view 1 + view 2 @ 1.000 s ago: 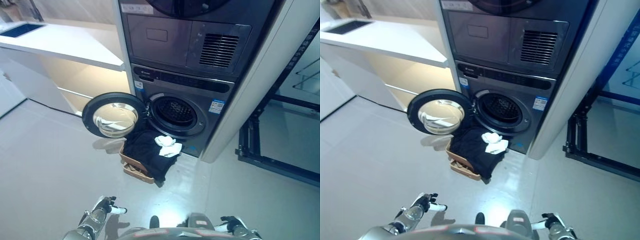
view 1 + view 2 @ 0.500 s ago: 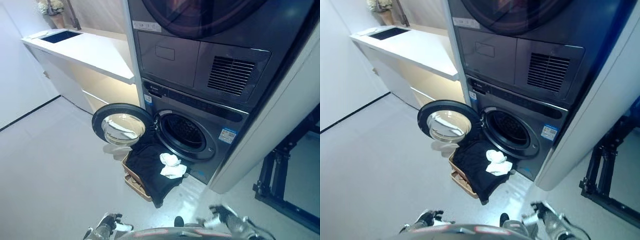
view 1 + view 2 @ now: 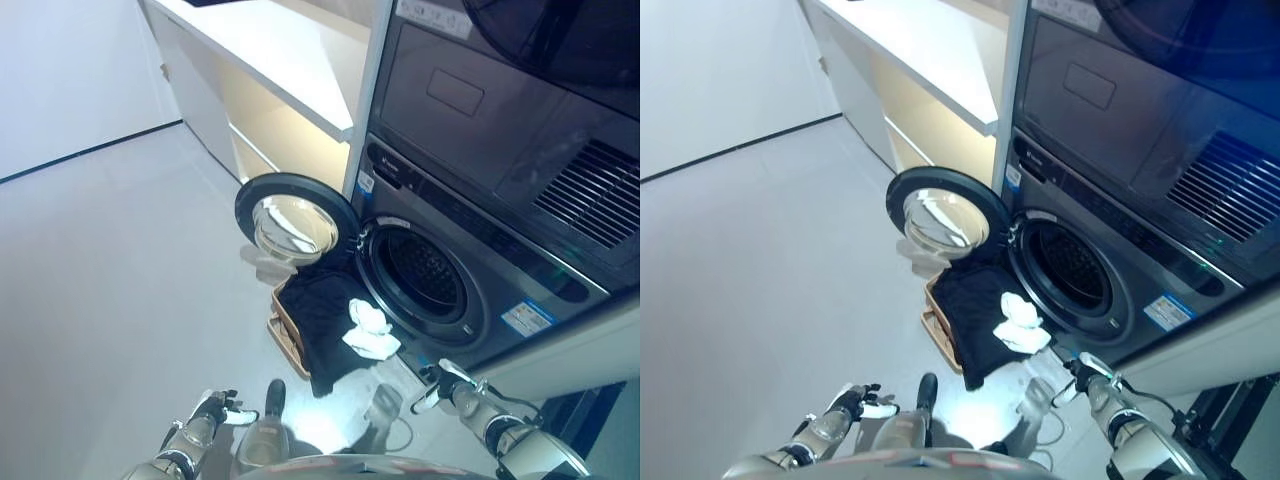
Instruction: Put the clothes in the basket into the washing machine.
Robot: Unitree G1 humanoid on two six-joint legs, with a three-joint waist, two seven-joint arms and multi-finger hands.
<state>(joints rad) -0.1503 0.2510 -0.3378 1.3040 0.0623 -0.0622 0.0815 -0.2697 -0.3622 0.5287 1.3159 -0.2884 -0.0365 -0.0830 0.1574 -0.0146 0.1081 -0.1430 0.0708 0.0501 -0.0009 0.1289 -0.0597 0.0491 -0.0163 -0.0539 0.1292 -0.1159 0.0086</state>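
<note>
Seemingly, door [image 3: 296, 220] hangs open beside basket [image 3: 288, 335].

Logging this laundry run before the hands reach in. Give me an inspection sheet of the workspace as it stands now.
Surface: pale grey floor, glossy.
Job's things: basket on the floor below the open washing machine; black garment draped over it, white cloth on top. Round door swung out to the left.
Clutter: nothing seen.
Hands: left hand low at the view's bottom, right hand near the machine's base; both hold nothing, fingers relaxed.
Cables: nothing seen.
Surroundings: second appliance stacked above, white counter to the left.
</note>
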